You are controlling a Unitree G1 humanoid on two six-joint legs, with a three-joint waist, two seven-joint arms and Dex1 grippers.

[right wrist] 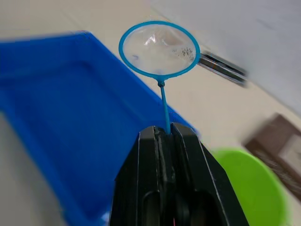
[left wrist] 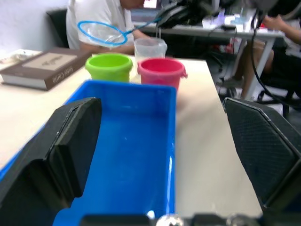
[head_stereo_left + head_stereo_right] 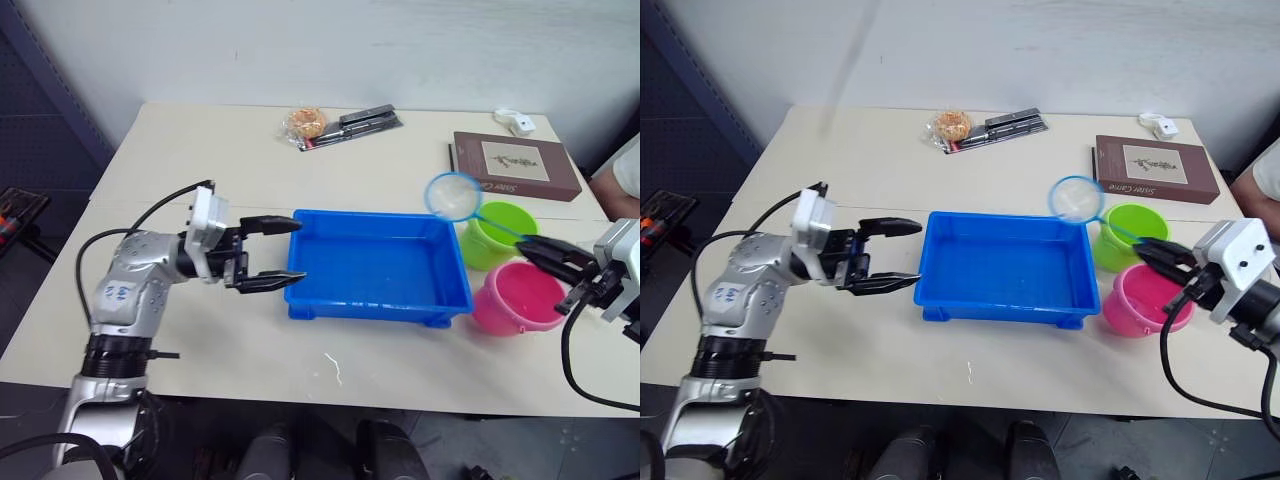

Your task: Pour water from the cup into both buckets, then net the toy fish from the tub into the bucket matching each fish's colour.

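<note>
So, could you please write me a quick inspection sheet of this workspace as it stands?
Surface: cream table, small white marks near the front edge.
Job's things: blue tub, no fish visible; green bucket and pink bucket beside it; clear cup behind them.
Clutter: brown book, wrapped snack, black pack, white gadget.
Grippers: left gripper open at tub's end; right gripper shut on net.
Cables: black cables on both arms.
Surroundings: seated person.

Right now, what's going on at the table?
The right gripper is shut on the thin handle of a small blue net, with the hoop held above the far right corner of the blue tub, near the lime-green bucket. The pink bucket sits next to it. The left gripper is open, held above the tub's left end. A clear cup stands behind the buckets.
</note>
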